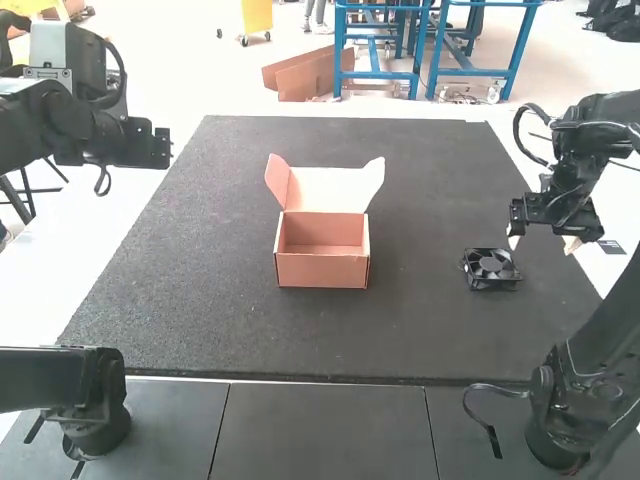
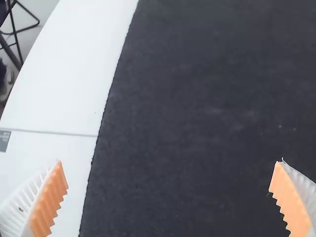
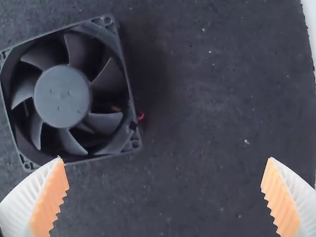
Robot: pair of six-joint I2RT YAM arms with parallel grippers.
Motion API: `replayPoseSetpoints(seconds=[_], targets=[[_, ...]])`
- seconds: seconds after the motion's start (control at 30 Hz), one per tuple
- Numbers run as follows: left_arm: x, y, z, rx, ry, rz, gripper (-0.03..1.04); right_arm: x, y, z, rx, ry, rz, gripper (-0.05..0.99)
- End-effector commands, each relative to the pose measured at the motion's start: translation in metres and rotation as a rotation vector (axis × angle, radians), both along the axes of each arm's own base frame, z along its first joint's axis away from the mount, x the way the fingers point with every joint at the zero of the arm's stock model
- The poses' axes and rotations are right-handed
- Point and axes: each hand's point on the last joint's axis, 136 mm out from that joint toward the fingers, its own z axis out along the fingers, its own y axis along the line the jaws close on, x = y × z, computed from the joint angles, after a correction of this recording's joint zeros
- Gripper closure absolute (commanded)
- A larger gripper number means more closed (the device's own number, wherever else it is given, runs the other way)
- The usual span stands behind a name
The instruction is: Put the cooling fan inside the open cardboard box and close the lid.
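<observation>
A black square cooling fan (image 1: 491,268) lies flat on the black mat, right of the cardboard box (image 1: 322,249). The box stands at the mat's middle with its lid (image 1: 330,185) up behind it and nothing visible inside. My right gripper (image 1: 545,232) hangs open above the mat just right of the fan; in the right wrist view the fan (image 3: 66,116) lies beside one of the fingers (image 3: 47,197), outside the gap of my right gripper (image 3: 165,197). My left gripper (image 2: 168,197) is open over the mat's left edge, with its arm (image 1: 100,135) at the far left.
The black mat (image 1: 200,260) covers most of the white table (image 2: 59,89). White table surface shows along the left and right edges. The arm bases stand at the near corners.
</observation>
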Motion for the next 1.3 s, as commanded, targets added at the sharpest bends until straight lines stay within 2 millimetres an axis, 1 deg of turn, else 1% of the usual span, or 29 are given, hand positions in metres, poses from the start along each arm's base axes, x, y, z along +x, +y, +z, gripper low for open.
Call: replayPoseSetpoints(seconds=[0.0, 0.23, 0.47, 0.87, 1.07, 1.27], targets=[[0.003, -0.003, 0.016, 0.003, -0.037, -0.018, 0.04, -0.001, -0.006, -0.005, -0.015, 0.019, -0.005, 0.03], [0.002, -0.003, 0.015, 0.003, -0.031, -0.018, 0.04, 0.003, -0.014, -0.021, -0.036, 0.047, -0.025, 0.03], [0.002, -0.003, 0.021, 0.001, -0.043, -0.017, 0.04, 0.010, -0.022, -0.034, -0.054, 0.056, -0.038, 0.03], [0.004, 0.000, 0.018, 0.001, -0.031, -0.009, 0.04, 0.024, -0.022, -0.048, -0.029, 0.068, -0.050, 0.04], [0.004, 0.000, 0.017, 0.001, -0.028, -0.009, 0.04, 0.031, -0.026, -0.052, 0.010, 0.064, -0.078, 0.04], [0.003, 0.000, 0.016, 0.001, -0.020, -0.009, 0.04, 0.032, -0.030, -0.058, 0.042, 0.076, -0.095, 0.04]])
